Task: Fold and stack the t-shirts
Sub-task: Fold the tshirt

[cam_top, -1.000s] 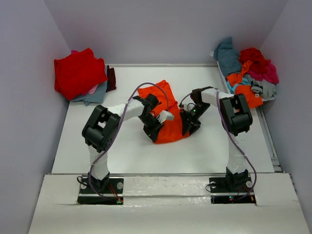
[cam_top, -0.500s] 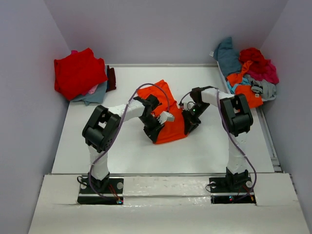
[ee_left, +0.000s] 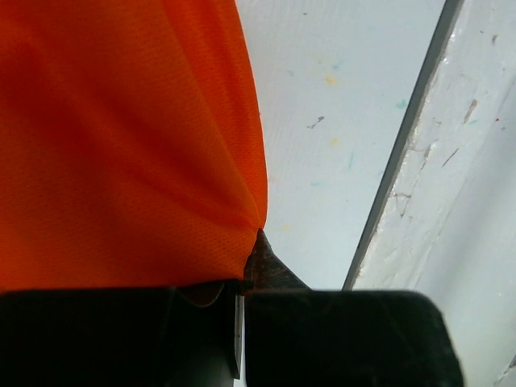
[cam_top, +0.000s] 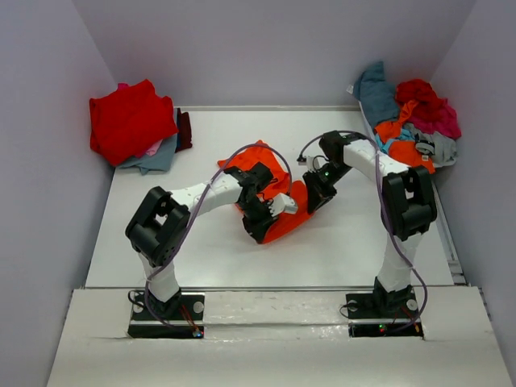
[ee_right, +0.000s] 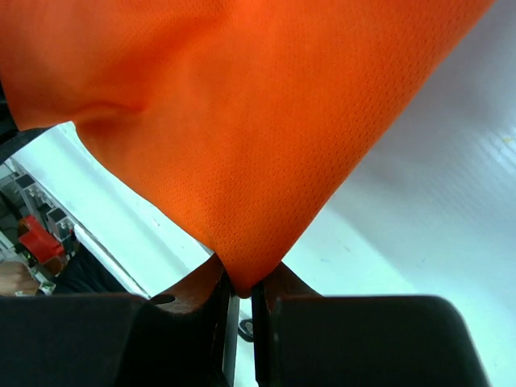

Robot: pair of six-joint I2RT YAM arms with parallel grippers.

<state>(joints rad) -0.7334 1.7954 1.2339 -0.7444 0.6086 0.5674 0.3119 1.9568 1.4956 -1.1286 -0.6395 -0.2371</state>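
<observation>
Left fingers (ee_left: 270, 270) and right fingers (ee_right: 189, 294) each pinch an edge of the orange t-shirt (cam_top: 294, 208), its cloth slung between them over the counter (cam_top: 363, 234). Mid-fold, I reckon; next, carry that edge across and lay it flat.

The white table (cam_top: 355, 242) carries an orange t-shirt (cam_top: 292, 211) at its middle, a red-topped folded stack (cam_top: 129, 121) at the far left corner and a mixed-colour heap (cam_top: 411, 121) far right.
</observation>
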